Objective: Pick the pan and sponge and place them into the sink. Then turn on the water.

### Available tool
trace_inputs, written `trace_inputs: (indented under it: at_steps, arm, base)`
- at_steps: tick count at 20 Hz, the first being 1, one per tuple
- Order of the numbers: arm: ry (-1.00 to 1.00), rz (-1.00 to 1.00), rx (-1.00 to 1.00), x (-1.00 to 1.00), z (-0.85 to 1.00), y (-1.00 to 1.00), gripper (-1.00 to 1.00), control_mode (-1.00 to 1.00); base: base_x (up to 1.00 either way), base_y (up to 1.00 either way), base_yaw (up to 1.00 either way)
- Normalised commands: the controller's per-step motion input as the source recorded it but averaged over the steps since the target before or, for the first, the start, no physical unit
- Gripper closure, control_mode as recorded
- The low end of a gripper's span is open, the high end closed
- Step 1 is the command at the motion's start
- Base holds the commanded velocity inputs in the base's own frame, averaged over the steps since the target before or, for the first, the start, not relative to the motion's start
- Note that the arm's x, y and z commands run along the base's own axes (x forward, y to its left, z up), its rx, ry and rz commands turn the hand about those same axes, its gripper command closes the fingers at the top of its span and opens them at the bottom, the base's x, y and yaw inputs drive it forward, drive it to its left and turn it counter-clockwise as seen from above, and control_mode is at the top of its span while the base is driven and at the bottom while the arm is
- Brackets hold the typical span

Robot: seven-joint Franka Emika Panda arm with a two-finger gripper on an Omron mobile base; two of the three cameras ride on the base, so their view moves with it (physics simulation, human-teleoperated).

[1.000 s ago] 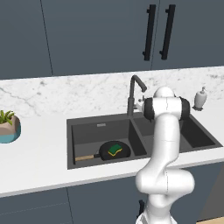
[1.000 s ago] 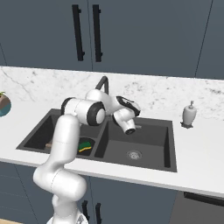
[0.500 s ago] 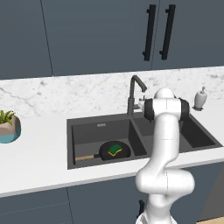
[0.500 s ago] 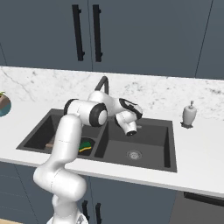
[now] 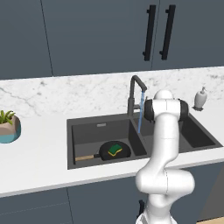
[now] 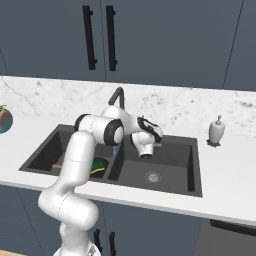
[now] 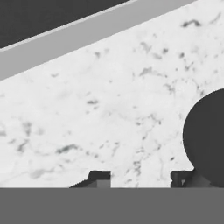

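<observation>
The black pan [image 5: 105, 152] lies in the left basin of the dark sink [image 5: 87, 131], its wooden handle pointing left. On the pan rests the green sponge [image 5: 115, 149], also seen past my arm as the sponge [image 6: 99, 164]. A thin blue stream of water [image 5: 140, 119] falls from the gooseneck faucet [image 5: 135, 89] near the divider between the basins. My gripper [image 6: 155, 133] hovers over the back of the right basin, just right of the faucet. In the hand view the gripper [image 7: 140, 179] is open over marble, with nothing between its fingertips.
A white soap dispenser [image 5: 200, 99] stands on the counter to the right of the sink. A teal plant pot [image 5: 8, 128] sits at the far left. The right basin [image 6: 165, 170] holds only its drain. Dark cabinets with handles hang above.
The fingers have spread apart and the hand has shifted slightly beside the faucet. The blue stream under the spout shows now; the small earlier frames do not show it clearly.
</observation>
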Motion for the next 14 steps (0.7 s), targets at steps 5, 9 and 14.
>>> trace_inputs:
  at_steps: [5, 9, 14]
  arm:
    - [0.0, -0.18, 0.09, 0.18, -0.28, -0.99, 1.0, -1.0]
    - [-0.02, -0.02, 0.25, -0.44, 0.47, -0.87, 1.0, -1.0]
    - [0.0, 0.0, 0.2, -0.46, 0.98, -0.81, 1.0, -1.0]
  base:
    - [0.0, 0.0, 0.0]
    - [0.0, 0.0, 0.0]
    - [0.0, 0.0, 0.0]
